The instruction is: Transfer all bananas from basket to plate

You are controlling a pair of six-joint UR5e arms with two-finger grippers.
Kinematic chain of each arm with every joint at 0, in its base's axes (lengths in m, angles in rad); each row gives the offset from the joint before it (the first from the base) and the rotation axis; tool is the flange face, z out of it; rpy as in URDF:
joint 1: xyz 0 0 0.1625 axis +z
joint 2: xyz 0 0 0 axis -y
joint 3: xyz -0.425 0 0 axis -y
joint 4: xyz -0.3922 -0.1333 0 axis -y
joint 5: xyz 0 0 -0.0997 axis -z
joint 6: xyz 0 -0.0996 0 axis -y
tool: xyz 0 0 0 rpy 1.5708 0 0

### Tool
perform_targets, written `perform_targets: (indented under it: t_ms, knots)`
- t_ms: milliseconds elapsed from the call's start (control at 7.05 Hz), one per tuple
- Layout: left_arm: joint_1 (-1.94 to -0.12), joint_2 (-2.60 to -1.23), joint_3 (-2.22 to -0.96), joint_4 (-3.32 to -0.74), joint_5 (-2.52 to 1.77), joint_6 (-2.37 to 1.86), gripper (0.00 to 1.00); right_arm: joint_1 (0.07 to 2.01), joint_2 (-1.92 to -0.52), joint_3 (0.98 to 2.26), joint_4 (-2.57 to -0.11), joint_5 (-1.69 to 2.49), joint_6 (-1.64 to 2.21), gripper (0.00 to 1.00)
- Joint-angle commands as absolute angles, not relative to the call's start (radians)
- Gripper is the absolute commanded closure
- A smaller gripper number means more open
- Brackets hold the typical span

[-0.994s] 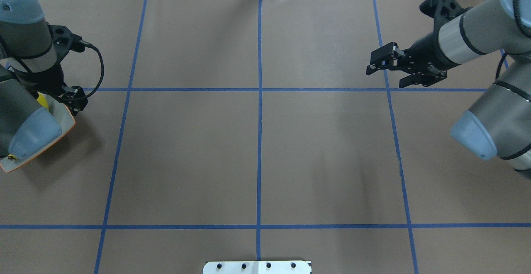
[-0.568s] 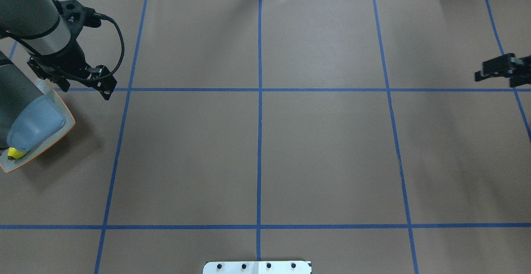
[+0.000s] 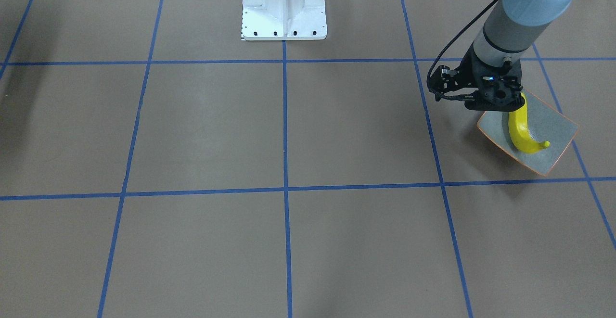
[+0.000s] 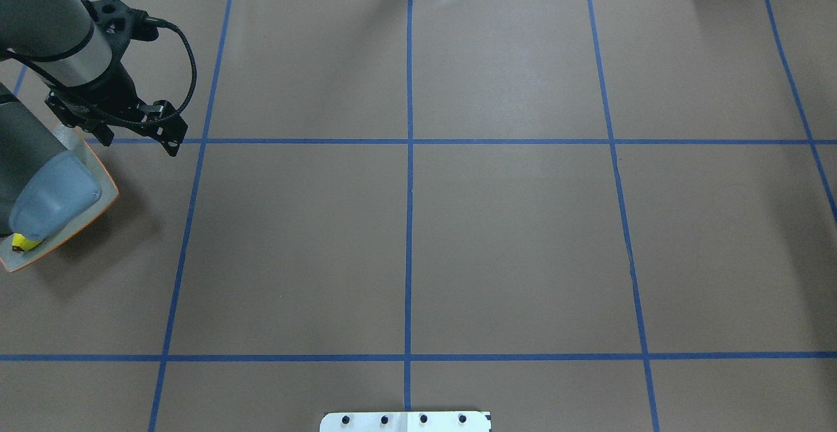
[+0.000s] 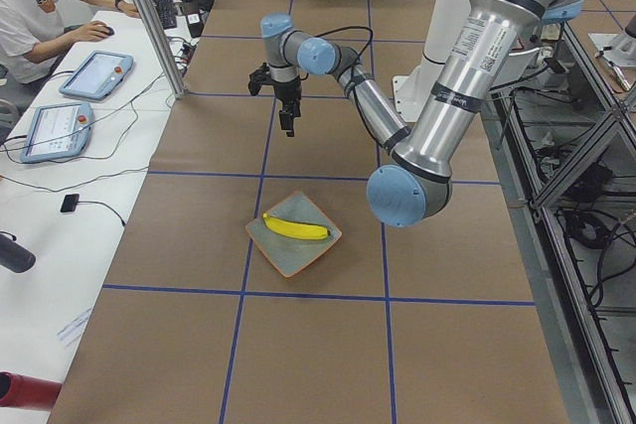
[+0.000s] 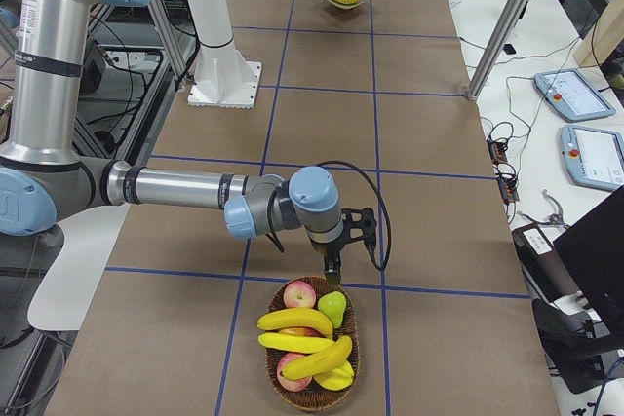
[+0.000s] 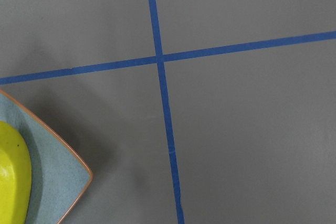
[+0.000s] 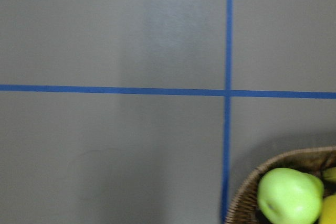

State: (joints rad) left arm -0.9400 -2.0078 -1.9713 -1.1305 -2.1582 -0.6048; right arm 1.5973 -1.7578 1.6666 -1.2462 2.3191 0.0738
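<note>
One banana on plate, three in basket

Nearest, at the robot's right end: wicker basket (image 8: 242, 192) holding three bananas (image 6: 295, 321), two red apples (image 6: 299, 293) and a green fruit (image 8: 290, 196). Just beyond its rim: right gripper (image 6: 333, 266), pointed down over blue tape (image 6: 292, 275), forearm stretched low and level; fingers wide open. Mid-table: white base mount (image 3: 284, 7). Far end: plate (image 3: 553, 125) bearing one banana (image 3: 519, 128), mostly hidden overhead by left elbow (image 4: 55, 193). Beside plate's corner: left gripper (image 4: 169, 136), hanging above table, pointing down, clear of fruit; fingers wide open.
</note>
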Motion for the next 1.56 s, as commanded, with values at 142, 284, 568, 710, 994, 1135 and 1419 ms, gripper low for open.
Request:
perform_targets:
  t_ms: [142, 284, 568, 710, 994, 1135, 1419]
  knots:
    - [-0.939, -2.009, -1.974, -1.132, -2.160, -0.630, 0.00, 1.761, -1.570, 1.230, -1.247, 2.373, -0.271, 0.05]
    - [-0.939, -2.010, -1.977, -1.132, -2.160, -0.632, 0.00, 1.763, -1.568, 1.182, -1.246, 2.400, -0.285, 0.06]
    - [-0.939, -2.010, -1.983, -1.132, -2.160, -0.640, 0.00, 1.763, -1.577, 1.135, -1.247, 2.410, -0.330, 0.07]
    - [-0.939, -2.010, -1.990, -1.132, -2.160, -0.641, 0.00, 1.763, -1.577, 1.125, -1.247, 2.410, -0.333, 0.08]
    - [-0.939, -2.010, -1.988, -1.132, -2.160, -0.641, 0.00, 1.763, -1.578, 1.115, -1.246, 2.405, -0.354, 0.09]
    - [-0.939, -2.008, -1.988, -1.132, -2.160, -0.641, 0.00, 1.761, -1.578, 1.105, -1.246, 2.405, -0.357, 0.15]
    - [-0.939, -2.008, -1.988, -1.132, -2.160, -0.641, 0.00, 1.763, -1.578, 1.103, -1.246, 2.404, -0.359, 0.25]
